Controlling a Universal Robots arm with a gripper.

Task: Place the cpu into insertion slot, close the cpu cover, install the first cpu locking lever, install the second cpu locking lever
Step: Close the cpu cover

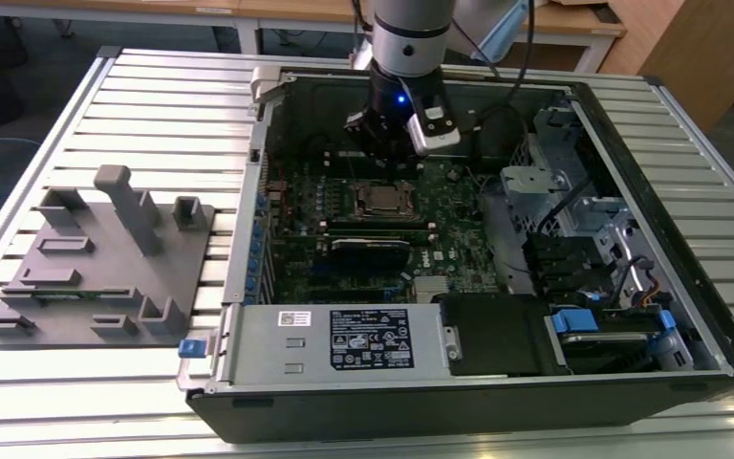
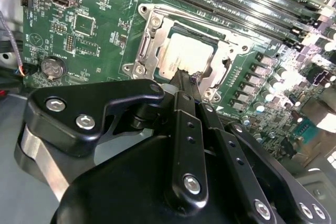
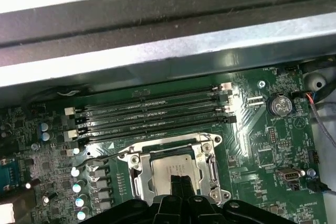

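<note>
1. 1 arm is hanging its gripper (image 1: 384, 153) inside the open case (image 1: 469, 382), over the green board (image 2: 79, 51). The case is lying on a slatted metal table (image 1: 163, 105).
2. 2 black fingers are showing pressed together in both wrist views, with only a hairline between them, so the gripper (image 3: 177, 179) is clenched and carrying nothing.
3. The cpu (image 2: 184, 56) is already sitting flat in the slot (image 2: 181, 29), its dull silver-grey top facing up.
4. The cover (image 2: 152, 43) is lying down around the cpu. It is a thin bright metal frame whose square cut-out is leaving the chip's top bare.
5. The key relation: the cpu is lying directly below the fingertips. The tips are hovering over the half of the chip away from the memory slots (image 3: 152, 111). I cannot tell whether they are touching metal or standing just clear.
6. The cpu and cover are both square, so neither is offering a long axis. The only strong direction is the 4 long black memory slots, which are running parallel to the socket's nearest side.
7. 1 thin wire is lying just beside the socket in the first wrist view and may be a lever. Whether either lever is latched is too fine to tell.
8. Surfaces look hard and smooth: stamped steel, matte chip lid, glossy board crowded with small silver capacitors.
9. A grey moulded fixture (image 1: 99, 268) is resting on the table, well apart from the case, on the exterior view's left.
</note>
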